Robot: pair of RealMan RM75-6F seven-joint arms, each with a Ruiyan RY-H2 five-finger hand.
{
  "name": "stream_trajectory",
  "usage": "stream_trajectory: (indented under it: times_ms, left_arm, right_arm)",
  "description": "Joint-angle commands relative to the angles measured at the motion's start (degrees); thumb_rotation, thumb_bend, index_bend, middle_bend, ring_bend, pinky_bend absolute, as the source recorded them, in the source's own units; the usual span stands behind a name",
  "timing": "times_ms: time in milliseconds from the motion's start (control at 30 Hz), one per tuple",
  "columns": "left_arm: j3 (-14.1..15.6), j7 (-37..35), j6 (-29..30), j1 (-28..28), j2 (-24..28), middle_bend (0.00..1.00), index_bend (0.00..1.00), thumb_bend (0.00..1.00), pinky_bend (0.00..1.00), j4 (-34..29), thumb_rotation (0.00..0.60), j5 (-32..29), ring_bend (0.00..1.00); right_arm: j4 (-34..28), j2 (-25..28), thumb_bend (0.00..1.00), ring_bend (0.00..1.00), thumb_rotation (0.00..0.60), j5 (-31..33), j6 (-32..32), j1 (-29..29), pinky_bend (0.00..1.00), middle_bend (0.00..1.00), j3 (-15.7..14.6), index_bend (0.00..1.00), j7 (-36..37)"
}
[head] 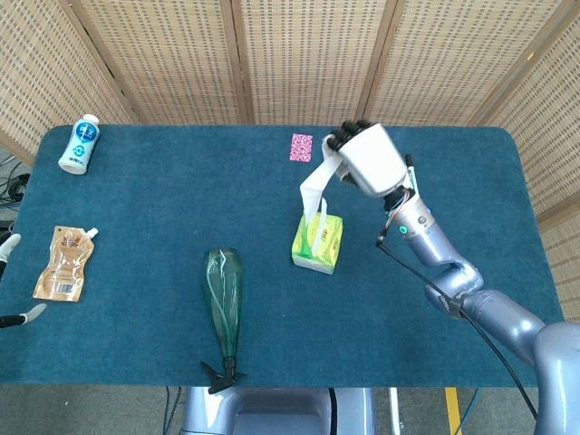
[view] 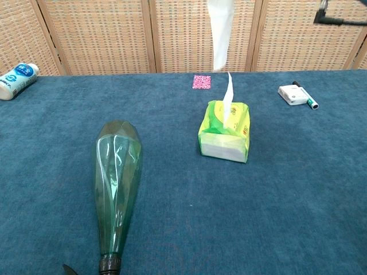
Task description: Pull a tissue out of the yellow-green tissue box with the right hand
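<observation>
Gripping the upper end of a white tissue [head: 315,188] well above the yellow-green tissue box [head: 318,243] on the table [head: 163,208], the right hand [head: 367,159] appears raised to draw the sheet clear while another stands ready in the slot.

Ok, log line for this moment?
right hand: raised, holds tissue | tissue box: upright, next sheet poking out | left hand: idle at table edge

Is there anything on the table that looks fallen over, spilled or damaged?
The green bottle lies on its side on the table, cap toward the robot, and the white bottle at the far left is on its side too. No spill shows. The tissue box sits upright, a tissue sticking up.
</observation>
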Motion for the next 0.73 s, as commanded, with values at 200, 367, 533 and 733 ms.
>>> stream_trajectory:
  times_ms: [200,367,533,733]
  left_arm:
    - [0.30,-1.52,0.60,0.28,0.43,0.00,0.00,0.00,0.00,0.17,0.600,1.20,0.00]
    - [0.63,-2.28,0.16,0.05,0.60,0.00,0.00,0.00,0.00,0.46,0.600,2.05,0.00]
    - [0.77,-3.21,0.34,0.10,0.77,0.00,0.00,0.00,0.00,0.70,0.600,2.52,0.00]
    - [0.81,-4.28,0.21,0.09,0.98,0.00,0.00,0.00,0.00,1.03,0.600,2.42,0.00]
  right_arm:
    - [0.00,-3.41,0.62,0.51,0.600,22.85,-14.96,-1.64,0.61,0.60,9.34,0.66,2.75]
    - [-3.03,-5.19,0.62,0.51,0.600,30.78,-22.08,-2.50,0.61,0.60,9.92,0.66,3.52]
    - [-2.46,-8.10,0.62,0.52,0.600,35.83,-26.02,-1.89,0.61,0.60,10.70,0.66,5.37]
    - [-0.21,-10.31,0.62,0.52,0.600,38.96,-28.46,-0.74,0.61,0.60,11.74,0.66,7.08]
